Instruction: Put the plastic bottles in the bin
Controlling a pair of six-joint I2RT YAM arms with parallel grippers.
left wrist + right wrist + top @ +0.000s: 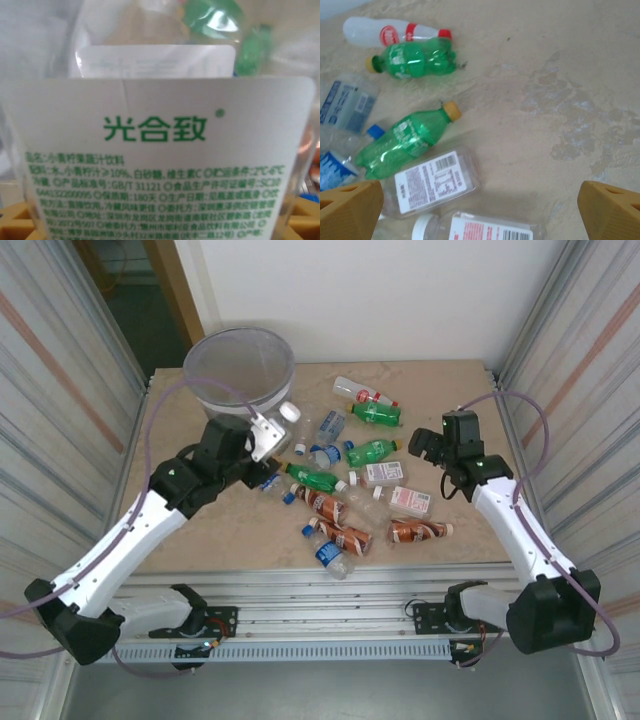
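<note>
Left tool (265, 440) grips a white-labelled clear bottle (160, 150) just beside the rim of the bin (225, 400). Judged light, thin-walled, slippery (crushes readily); hold mid-body at the label. Right tool (422, 446) stands open, well right of the bin.

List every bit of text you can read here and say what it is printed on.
"光合致", with an ® mark: large green characters on the white label of the clear plastic bottle held between the left fingers.
"GB/T 31121": in that label's small green print; the rest is too blurred.
Clear flat bottle with white barcode label: print too small to read.
White bottle with red bands: logo blurred.
</note>
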